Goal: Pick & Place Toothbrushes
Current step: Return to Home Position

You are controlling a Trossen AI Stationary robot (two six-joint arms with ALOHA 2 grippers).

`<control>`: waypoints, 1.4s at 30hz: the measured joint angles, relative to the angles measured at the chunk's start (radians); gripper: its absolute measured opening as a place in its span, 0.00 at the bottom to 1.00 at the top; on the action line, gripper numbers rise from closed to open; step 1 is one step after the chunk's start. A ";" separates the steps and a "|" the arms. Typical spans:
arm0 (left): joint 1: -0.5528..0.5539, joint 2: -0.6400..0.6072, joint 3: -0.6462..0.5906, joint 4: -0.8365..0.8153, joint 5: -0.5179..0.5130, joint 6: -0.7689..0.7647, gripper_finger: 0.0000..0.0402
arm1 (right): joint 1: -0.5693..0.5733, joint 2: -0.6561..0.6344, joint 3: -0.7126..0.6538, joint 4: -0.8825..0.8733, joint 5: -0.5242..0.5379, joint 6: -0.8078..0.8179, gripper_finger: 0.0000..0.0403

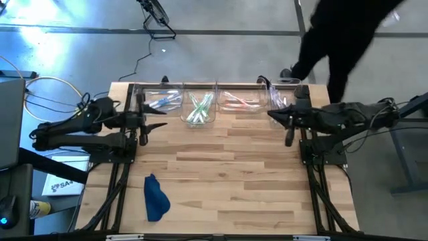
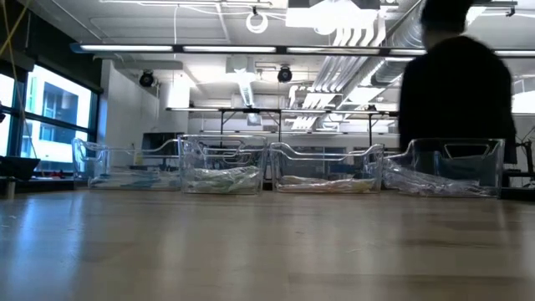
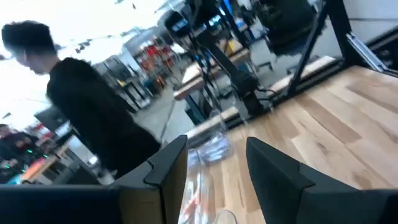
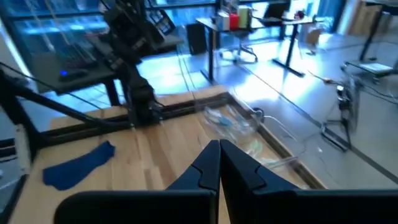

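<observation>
Nearest, at the table's front left, the crumpled dark blue cloth (image 1: 155,198) lies alone on the pale wooden plank table (image 1: 227,181). No toothbrush shows loose on the boards, so the sorting looks finished and only the retreat to rest is left.

Further in, both arms sit folded at their own sides, just short of the bins. The left gripper (image 3: 216,143) has its fingers spread and carries nothing. The right gripper (image 4: 219,147) has its fingers pressed together and is also empty. For a clean homing, each arm should lift and draw back along its own side, keeping its fingers above the rims.

Beyond, the slim wrapped toothbrushes (image 1: 199,108) lie grouped by colour in the four clear plastic rectangular bins (image 2: 224,152) along the far edge. Behind the table, close to the right arm's side, is a person in dark clothing (image 1: 334,33), so slow motion seems wise.
</observation>
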 joint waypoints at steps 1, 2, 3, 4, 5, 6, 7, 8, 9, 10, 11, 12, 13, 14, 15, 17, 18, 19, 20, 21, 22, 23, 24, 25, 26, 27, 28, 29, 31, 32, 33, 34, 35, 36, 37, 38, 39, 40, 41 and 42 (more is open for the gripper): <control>0.000 -0.033 -0.024 0.007 0.000 0.000 0.40 | 0.008 -0.029 -0.029 0.025 -0.001 -0.005 0.01; 0.000 -0.064 -0.047 0.001 0.000 -0.002 0.40 | 0.011 -0.059 -0.062 0.046 -0.003 -0.013 0.01; 0.001 -0.092 -0.068 -0.003 0.000 -0.005 0.40 | 0.010 -0.090 -0.100 0.078 -0.005 -0.022 0.01; 0.000 -0.115 -0.083 0.000 0.000 -0.007 0.40 | 0.010 -0.122 -0.139 0.117 -0.012 -0.031 0.01; 0.000 -0.139 -0.096 0.002 0.005 -0.009 0.40 | 0.009 -0.156 -0.177 0.158 -0.028 -0.037 0.01; 0.000 -0.161 -0.107 0.002 0.012 -0.009 0.40 | 0.009 -0.192 -0.213 0.184 -0.040 -0.040 0.01; 0.000 -0.181 -0.117 0.000 0.014 -0.007 0.40 | 0.009 -0.229 -0.250 0.202 -0.050 -0.039 0.01; 0.000 -0.199 -0.125 0.000 0.014 -0.004 0.40 | 0.009 -0.265 -0.284 0.219 -0.057 -0.037 0.01; 0.000 -0.215 -0.132 0.003 0.013 -0.001 0.40 | 0.009 -0.299 -0.316 0.242 -0.059 -0.035 0.01; 0.001 -0.232 -0.141 0.005 0.012 0.003 0.40 | 0.009 -0.336 -0.347 0.266 -0.059 -0.033 0.01; 0.001 -0.250 -0.150 0.006 0.012 0.004 0.40 | 0.009 -0.374 -0.380 0.292 -0.060 -0.035 0.01; 0.002 -0.269 -0.159 0.007 0.011 0.005 0.40 | 0.009 -0.411 -0.408 0.318 -0.065 -0.038 0.01; 0.002 -0.287 -0.167 0.007 0.011 0.005 0.40 | 0.009 -0.448 -0.433 0.341 -0.081 -0.047 0.01; 0.002 -0.303 -0.177 0.008 0.009 0.006 0.40 | 0.009 -0.486 -0.456 0.361 -0.096 -0.057 0.01; 0.002 -0.321 -0.188 0.007 -0.005 0.006 0.40 | 0.009 -0.521 -0.473 0.368 -0.105 -0.062 0.01; 0.002 -0.357 -0.212 0.009 -0.047 0.003 0.40 | 0.009 -0.577 -0.498 0.374 -0.105 -0.064 0.01; 0.002 -0.373 -0.227 0.014 -0.068 -0.001 0.40 | 0.009 -0.600 -0.512 0.372 -0.105 -0.065 0.01; 0.002 -0.387 -0.241 0.018 -0.090 -0.003 0.40 | 0.009 -0.622 -0.525 0.365 -0.105 -0.066 0.01; 0.002 -0.401 -0.255 0.023 -0.104 -0.003 0.40 | 0.009 -0.643 -0.536 0.364 -0.106 -0.065 0.01; 0.002 -0.414 -0.267 0.026 -0.117 -0.003 0.40 | 0.009 -0.661 -0.545 0.366 -0.106 -0.064 0.01; 0.003 -0.426 -0.278 0.028 -0.128 -0.003 0.40 | 0.009 -0.680 -0.553 0.369 -0.105 -0.061 0.01; 0.003 -0.436 -0.288 0.032 -0.136 -0.003 0.40 | 0.009 -0.694 -0.561 0.370 -0.103 -0.060 0.01; 0.003 -0.446 -0.297 0.035 -0.138 -0.003 0.40 | 0.009 -0.708 -0.570 0.368 -0.104 -0.059 0.01; 0.003 -0.456 -0.307 0.036 -0.139 -0.003 0.40 | 0.009 -0.725 -0.580 0.363 -0.105 -0.062 0.01; 0.003 -0.467 -0.317 0.033 -0.139 -0.004 0.40 | 0.009 -0.746 -0.587 0.362 -0.106 -0.064 0.01; 0.003 -0.477 -0.326 0.033 -0.139 -0.003 0.40 | 0.009 -0.766 -0.591 0.364 -0.106 -0.066 0.01; 0.003 -0.483 -0.337 0.035 -0.139 -0.004 0.40 | 0.009 -0.788 -0.597 0.370 -0.106 -0.067 0.01; 0.003 -0.484 -0.345 0.037 -0.141 -0.004 0.40 | 0.009 -0.811 -0.604 0.369 -0.106 -0.067 0.01; 0.003 -0.483 -0.359 0.046 -0.150 -0.004 0.40 | 0.009 -0.849 -0.621 0.361 -0.106 -0.073 0.01; 0.003 -0.482 -0.363 0.050 -0.156 -0.004 0.40 | 0.009 -0.866 -0.627 0.361 -0.106 -0.076 0.01; 0.003 -0.482 -0.365 0.056 -0.164 -0.004 0.40 | 0.009 -0.884 -0.631 0.360 -0.106 -0.077 0.01; 0.003 -0.483 -0.372 0.069 -0.176 -0.005 0.40 | 0.009 -0.902 -0.633 0.352 -0.108 -0.078 0.01; 0.003 -0.484 -0.380 0.070 -0.189 -0.009 0.40 | 0.009 -0.914 -0.634 0.343 -0.110 -0.078 0.01; 0.003 -0.484 -0.392 0.078 -0.195 -0.016 0.40 | 0.009 -0.914 -0.635 0.341 -0.110 -0.078 0.01; 0.003 -0.483 -0.401 0.082 -0.200 -0.023 0.40 | 0.009 -0.914 -0.638 0.330 -0.110 -0.082 0.01; 0.003 -0.482 -0.409 0.082 -0.203 -0.029 0.40 | 0.009 -0.914 -0.639 0.320 -0.110 -0.085 0.01; 0.003 -0.482 -0.413 0.080 -0.203 -0.031 0.40 | 0.009 -0.914 -0.639 0.321 -0.113 -0.085 0.01; 0.003 -0.482 -0.415 0.085 -0.203 -0.034 0.40 | 0.009 -0.915 -0.638 0.316 -0.112 -0.083 0.01; 0.003 -0.483 -0.416 0.092 -0.203 -0.042 0.40 | 0.009 -0.915 -0.637 0.308 -0.104 -0.079 0.01; 0.003 -0.483 -0.418 0.100 -0.203 -0.048 0.40 | 0.009 -0.915 -0.638 0.298 -0.098 -0.077 0.01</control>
